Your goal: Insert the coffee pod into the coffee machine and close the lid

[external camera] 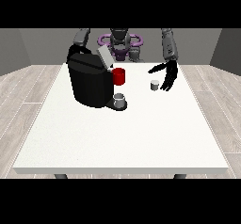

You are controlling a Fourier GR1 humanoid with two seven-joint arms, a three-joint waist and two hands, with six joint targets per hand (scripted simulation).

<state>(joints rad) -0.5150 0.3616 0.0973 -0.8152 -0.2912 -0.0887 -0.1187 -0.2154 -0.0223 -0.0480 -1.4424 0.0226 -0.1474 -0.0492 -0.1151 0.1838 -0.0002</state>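
Front view: small grey pod (154, 84) near table's (122, 133) far edge, just beside hand at view's right (168, 77), fingers straight and spread. Black coffee machine (89, 79) far-left, lid (105, 56) up. Other hand hidden.

A large white counter (117, 133) is carrying everything. A black coffee machine (89, 82) is sitting at its far left with a grey cup (120, 100) on its base and a red pod holder just above. A small coffee pod (154, 84) is standing farther right.
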